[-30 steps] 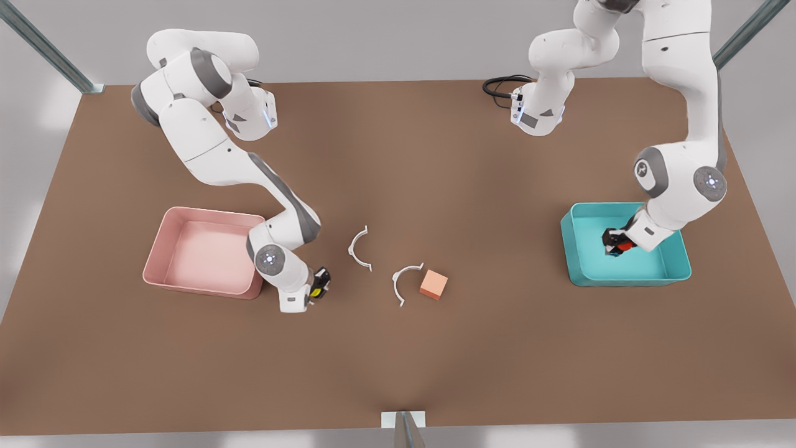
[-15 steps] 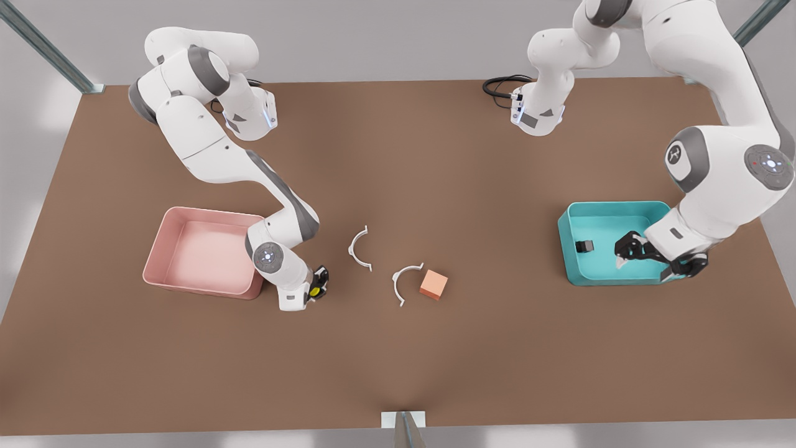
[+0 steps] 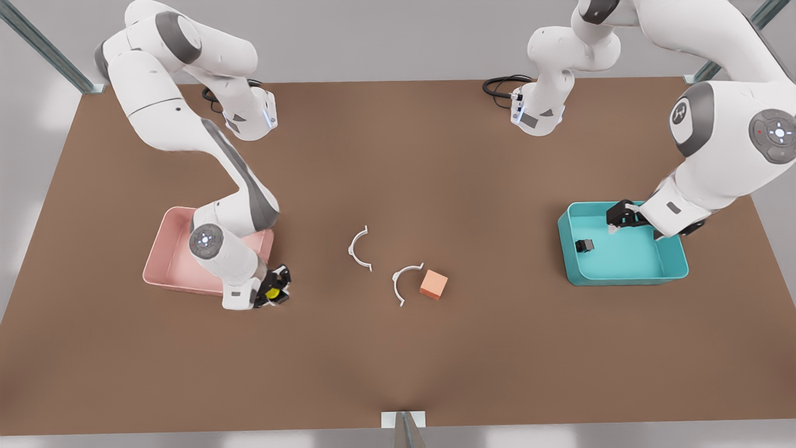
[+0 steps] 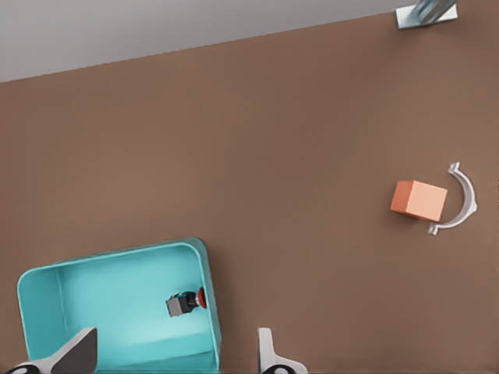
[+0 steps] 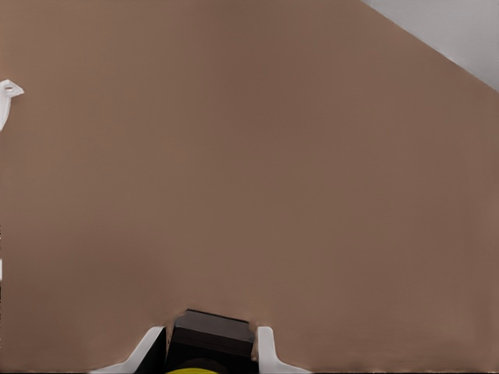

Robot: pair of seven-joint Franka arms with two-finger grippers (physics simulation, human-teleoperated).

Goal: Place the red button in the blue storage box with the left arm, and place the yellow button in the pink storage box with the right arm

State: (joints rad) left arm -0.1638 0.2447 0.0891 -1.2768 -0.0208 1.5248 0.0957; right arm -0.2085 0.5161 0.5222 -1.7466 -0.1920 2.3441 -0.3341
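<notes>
The right arm hides part of the pink box [image 3: 163, 261]. In the right wrist view the picture's edge cuts off most of the yellow button [image 5: 204, 360]. In the front view the red button [image 3: 584, 245] is too small to show its red cap.

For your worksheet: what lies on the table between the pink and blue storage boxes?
In the front view, two white curved brackets and a salmon-orange cube.
</notes>
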